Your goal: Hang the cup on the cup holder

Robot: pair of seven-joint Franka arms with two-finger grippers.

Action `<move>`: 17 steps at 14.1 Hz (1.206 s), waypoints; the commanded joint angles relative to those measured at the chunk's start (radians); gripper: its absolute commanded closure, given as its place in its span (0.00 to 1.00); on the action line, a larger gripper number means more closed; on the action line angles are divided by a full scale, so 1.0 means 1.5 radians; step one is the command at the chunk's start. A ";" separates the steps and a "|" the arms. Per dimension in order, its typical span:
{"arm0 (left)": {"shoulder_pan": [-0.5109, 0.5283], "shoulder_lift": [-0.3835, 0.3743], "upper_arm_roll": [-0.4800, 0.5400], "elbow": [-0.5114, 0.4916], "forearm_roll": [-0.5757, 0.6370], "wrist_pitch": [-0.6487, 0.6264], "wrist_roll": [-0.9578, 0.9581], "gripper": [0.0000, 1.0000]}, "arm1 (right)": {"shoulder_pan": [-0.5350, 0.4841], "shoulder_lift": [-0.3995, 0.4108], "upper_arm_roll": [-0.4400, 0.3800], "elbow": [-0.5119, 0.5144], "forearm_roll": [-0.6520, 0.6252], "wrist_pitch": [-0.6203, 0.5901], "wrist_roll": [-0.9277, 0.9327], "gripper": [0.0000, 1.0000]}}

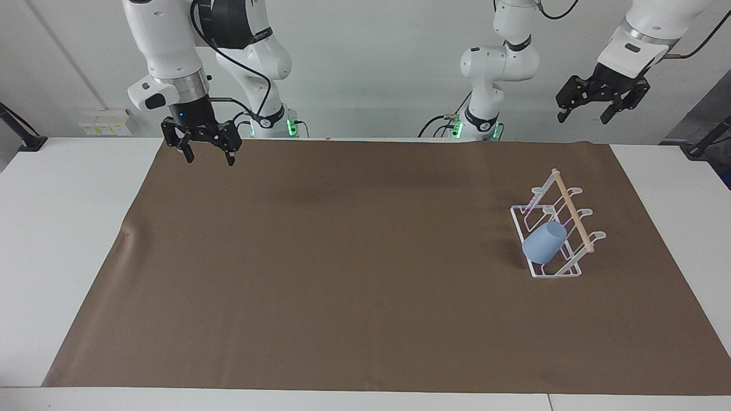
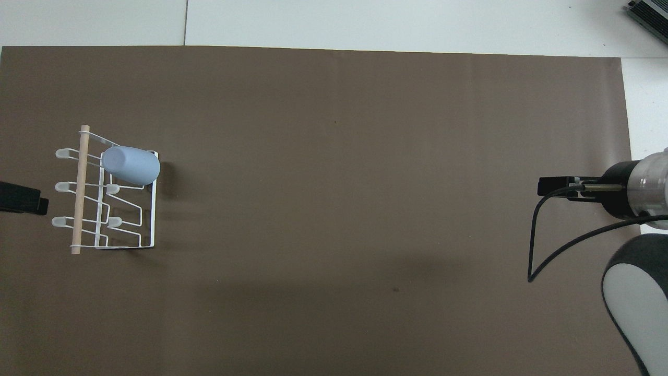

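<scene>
Your left gripper [image 1: 595, 106] hangs high over the left arm's end of the table, fingers spread and empty. Your right gripper [image 1: 207, 149], also spread and empty, waits over the brown mat [image 1: 342, 274]. The cup [image 1: 543, 242] hangs tilted on the cup holder [image 1: 557, 228], on the prong farthest from the robots. No writing is readable.

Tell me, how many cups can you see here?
1. The cup sits tilted over a prong of the cup holder, at its end farthest from the robots. No other cup shows in either view.
</scene>
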 commanded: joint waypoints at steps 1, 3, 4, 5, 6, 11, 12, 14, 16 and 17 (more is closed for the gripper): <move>0.001 0.003 -0.006 -0.016 -0.003 0.044 0.014 0.00 | -0.009 -0.012 0.004 0.000 0.018 -0.037 -0.019 0.00; 0.000 -0.014 -0.006 -0.065 -0.003 0.079 0.014 0.00 | -0.006 -0.018 0.004 0.001 0.018 -0.070 -0.019 0.00; 0.000 -0.018 -0.005 -0.072 -0.003 0.081 0.014 0.00 | -0.006 -0.020 0.004 0.001 0.018 -0.087 -0.019 0.00; 0.000 -0.018 -0.004 -0.072 -0.003 0.075 0.014 0.00 | -0.004 -0.021 0.004 0.001 0.018 -0.106 -0.019 0.00; 0.001 -0.017 -0.003 -0.067 -0.002 0.072 0.014 0.00 | -0.003 -0.025 0.005 0.001 0.018 -0.122 -0.019 0.00; 0.002 -0.001 0.012 -0.028 0.001 0.028 0.028 0.00 | -0.004 -0.026 0.003 0.001 0.018 -0.118 -0.019 0.00; 0.002 -0.004 0.012 -0.032 0.001 0.033 0.030 0.00 | -0.006 -0.026 0.003 0.001 0.018 -0.119 -0.019 0.00; 0.008 -0.005 0.012 -0.041 0.001 0.051 0.034 0.00 | -0.007 -0.026 0.003 0.001 0.018 -0.119 -0.019 0.00; 0.017 0.012 0.005 -0.025 0.005 0.047 0.039 0.00 | -0.006 -0.026 0.003 0.001 0.018 -0.119 -0.019 0.00; 0.017 0.024 0.004 -0.019 0.006 0.048 0.039 0.00 | -0.007 -0.026 0.003 0.001 0.018 -0.115 -0.018 0.00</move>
